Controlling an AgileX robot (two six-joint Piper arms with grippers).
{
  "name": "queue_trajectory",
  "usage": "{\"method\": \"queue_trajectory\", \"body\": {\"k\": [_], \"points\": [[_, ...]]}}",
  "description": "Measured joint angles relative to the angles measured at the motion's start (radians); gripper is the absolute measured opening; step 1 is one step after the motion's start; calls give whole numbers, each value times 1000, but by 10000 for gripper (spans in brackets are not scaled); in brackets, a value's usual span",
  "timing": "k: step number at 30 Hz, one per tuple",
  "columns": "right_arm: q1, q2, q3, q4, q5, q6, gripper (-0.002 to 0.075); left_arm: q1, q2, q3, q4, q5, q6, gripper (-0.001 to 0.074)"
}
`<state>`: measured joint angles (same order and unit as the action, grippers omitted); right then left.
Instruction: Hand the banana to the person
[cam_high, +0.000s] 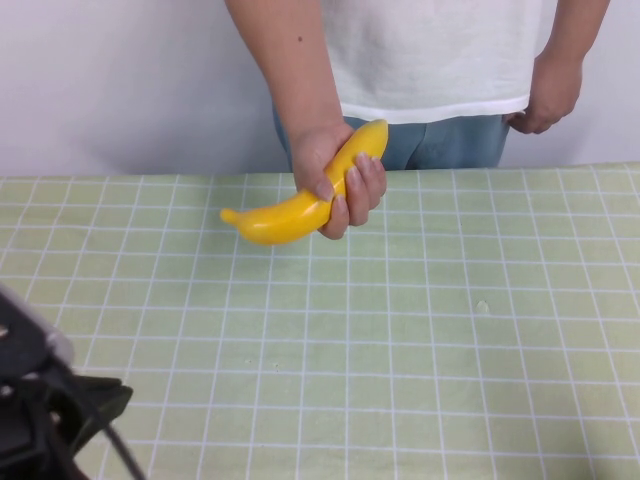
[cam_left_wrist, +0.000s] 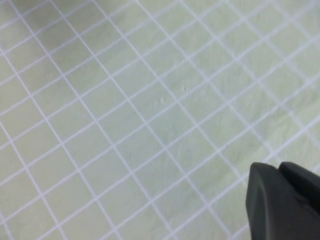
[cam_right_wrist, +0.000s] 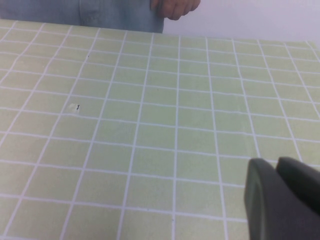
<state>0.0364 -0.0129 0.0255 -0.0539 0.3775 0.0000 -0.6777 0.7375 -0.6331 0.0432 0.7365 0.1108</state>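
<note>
The person, in a white T-shirt and blue jeans, stands behind the table's far edge. One of the person's hands grips the yellow banana and holds it tilted just above the far middle of the table. My left gripper is shut and empty over bare cloth; its arm is at the near left corner, far from the banana. My right gripper is shut and empty low over the table and does not show in the high view. The person's other hand hangs by the jeans.
A pale green cloth with a white grid covers the table. A small speck lies on it right of centre. A white wall is behind the person.
</note>
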Motion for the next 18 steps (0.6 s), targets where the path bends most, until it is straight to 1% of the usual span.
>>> {"method": "queue_trajectory", "body": {"k": [3,13,18], "points": [[0,0,0,0,0,0,-8,0,-38,12,0,-26,-26,3],[0,0,0,0,0,0,-7,0,-41,14,26,-55,-35,3],[0,0,0,0,0,0,-8,0,-42,23,72,-131,-37,2]]}}
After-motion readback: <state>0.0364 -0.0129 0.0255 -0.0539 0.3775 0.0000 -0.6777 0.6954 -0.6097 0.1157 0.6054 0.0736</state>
